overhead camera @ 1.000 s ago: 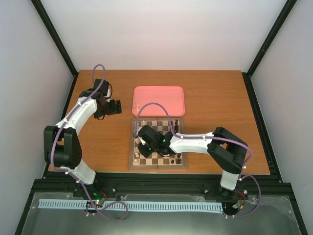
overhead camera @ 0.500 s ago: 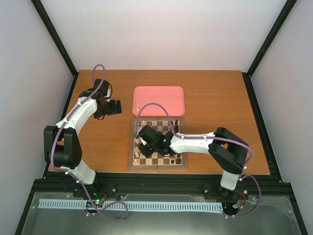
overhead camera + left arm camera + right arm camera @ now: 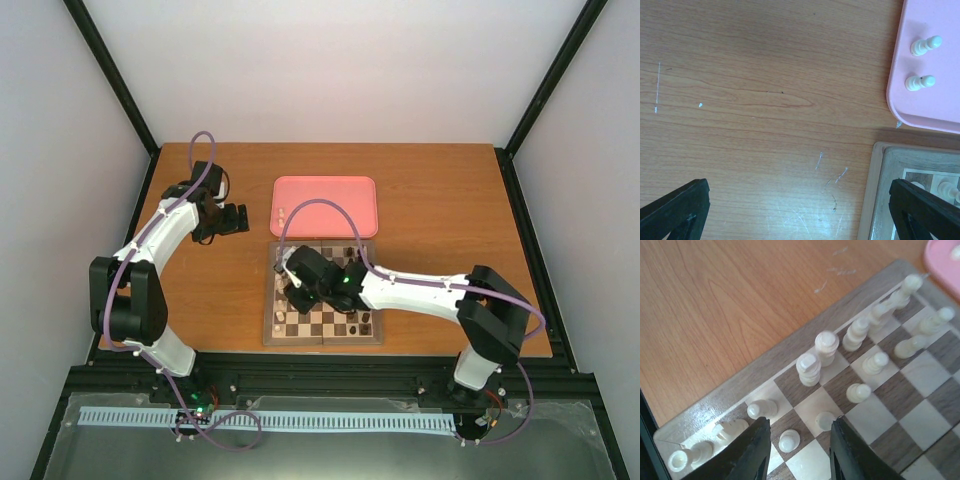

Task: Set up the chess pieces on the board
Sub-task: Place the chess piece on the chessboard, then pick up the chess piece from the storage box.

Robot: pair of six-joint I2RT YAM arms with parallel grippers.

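Note:
The board (image 3: 270, 336) lies at the table's middle, with cream chess pieces (image 3: 809, 369) lined along its left two files. My right gripper (image 3: 801, 456) hovers low over that side, open. A small cream pawn (image 3: 789, 440) stands free on a dark square between the fingers, touching neither. A second pawn (image 3: 826, 420) stands just by the right finger (image 3: 852, 452). Two more cream pawns (image 3: 925, 46) lie on the pink tray (image 3: 940, 20). My left gripper (image 3: 800, 222) is wide open over bare table, left of the board's corner (image 3: 880, 190).
The pink tray (image 3: 335, 195) sits just behind the board. Dark brown pieces (image 3: 360, 320) stand on the board's right side. The left gripper (image 3: 235, 220) rests left of the tray. Black frame posts and white walls close in the table.
My right gripper's jaws have parted, leaving a cream pawn standing on the board. The right arm's elbow has swung to the right. The left arm has not moved.

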